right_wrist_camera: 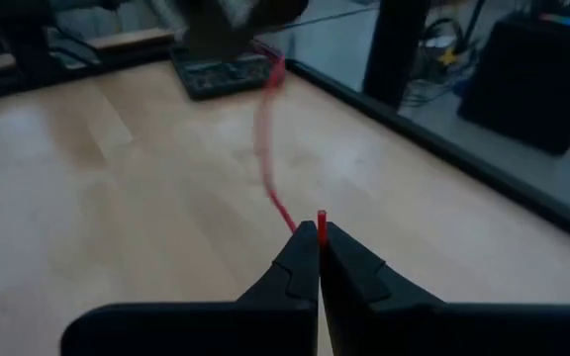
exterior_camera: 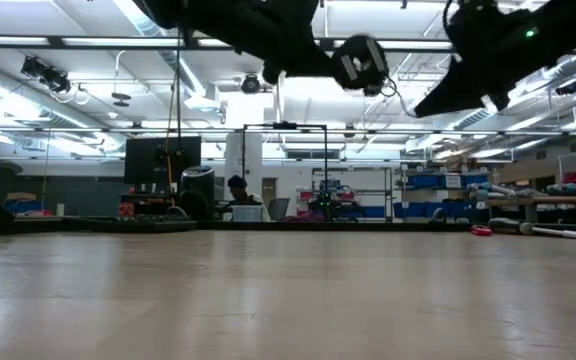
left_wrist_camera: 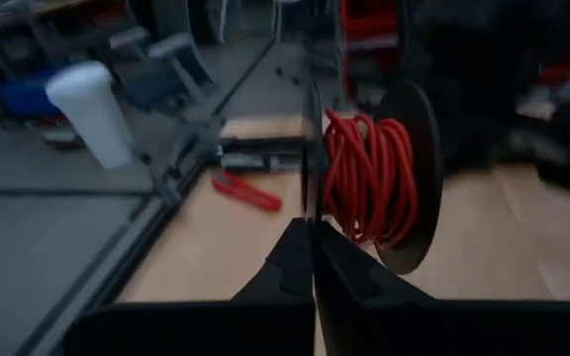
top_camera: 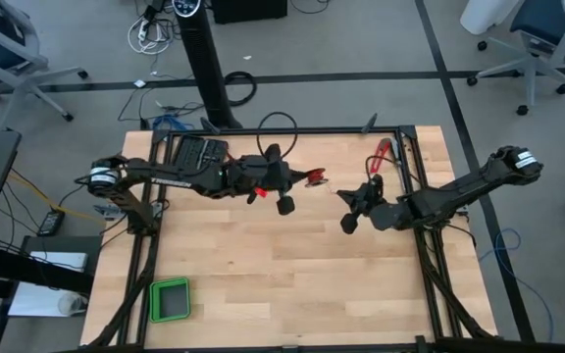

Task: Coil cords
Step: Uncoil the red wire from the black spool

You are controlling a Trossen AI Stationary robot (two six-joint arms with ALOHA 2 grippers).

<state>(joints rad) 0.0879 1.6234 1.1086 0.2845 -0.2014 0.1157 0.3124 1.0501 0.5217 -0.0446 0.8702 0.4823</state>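
We see the left gripper (left_wrist_camera: 312, 232) closed on the rim of a black spool of red cord (left_wrist_camera: 369, 178), raised above the table (top_camera: 292, 275). The right gripper (right_wrist_camera: 320, 242) pinches the cord's free end.

In the right wrist view the red cord (right_wrist_camera: 265, 129) smears into blur toward the upper centre. The left wrist view's upper right is a dark blur.
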